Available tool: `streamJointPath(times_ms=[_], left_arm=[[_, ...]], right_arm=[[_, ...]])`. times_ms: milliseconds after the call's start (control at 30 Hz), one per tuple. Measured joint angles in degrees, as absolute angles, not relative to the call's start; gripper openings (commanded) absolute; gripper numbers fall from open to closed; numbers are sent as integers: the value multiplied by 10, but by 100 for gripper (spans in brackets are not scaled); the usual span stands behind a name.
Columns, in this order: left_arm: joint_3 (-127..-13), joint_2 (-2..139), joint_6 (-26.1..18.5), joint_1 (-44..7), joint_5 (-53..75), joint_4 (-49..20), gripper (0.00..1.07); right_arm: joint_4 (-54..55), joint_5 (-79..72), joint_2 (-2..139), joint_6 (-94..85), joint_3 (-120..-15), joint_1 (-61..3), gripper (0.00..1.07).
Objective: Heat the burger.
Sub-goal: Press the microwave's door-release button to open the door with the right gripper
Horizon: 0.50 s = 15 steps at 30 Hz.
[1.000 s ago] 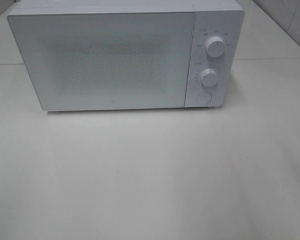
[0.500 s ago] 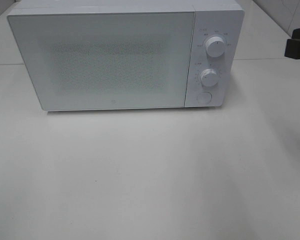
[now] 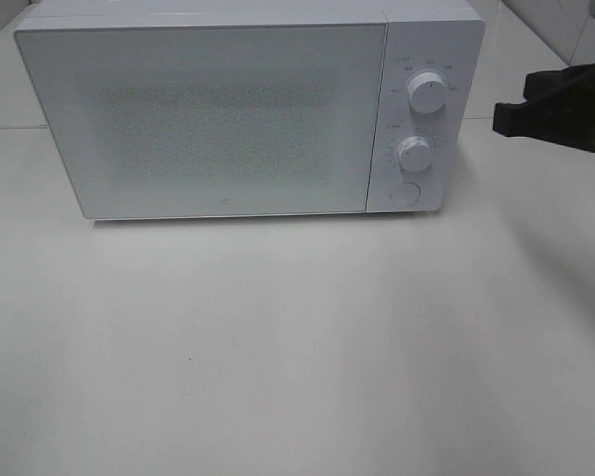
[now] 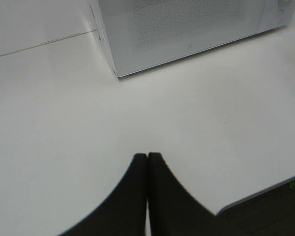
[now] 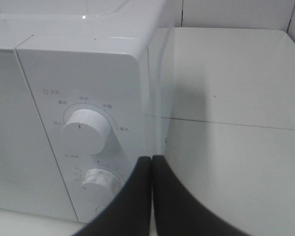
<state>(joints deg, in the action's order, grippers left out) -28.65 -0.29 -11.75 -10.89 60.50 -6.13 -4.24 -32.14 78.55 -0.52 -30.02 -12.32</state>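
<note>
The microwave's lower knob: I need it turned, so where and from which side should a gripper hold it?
Pinch the lower knob across its round rim, coming straight at the front of the microwave: it is a short cylinder standing out from that face. The right gripper, shut now, would likely have to open first.

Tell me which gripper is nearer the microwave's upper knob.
Right. The right gripper hangs just off the microwave's right side, beside the upper knob. The left gripper is over the table, well in front of the microwave's left corner.
</note>
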Motion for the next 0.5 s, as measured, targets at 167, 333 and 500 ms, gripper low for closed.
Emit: streamJointPath(times_ms=[167,333,500], left_arm=[[-286,-3,-117,-109,605,-61,0],[-286,-3,-117,-109,605,-61,0],[-286,-3,-117,-109,605,-61,0]], right_arm=[[-100,-351,819,45,-300,-125,0],[-133,-379,870,73,-301,-163,0],[-125,-421,949,72,-301,-222,0]])
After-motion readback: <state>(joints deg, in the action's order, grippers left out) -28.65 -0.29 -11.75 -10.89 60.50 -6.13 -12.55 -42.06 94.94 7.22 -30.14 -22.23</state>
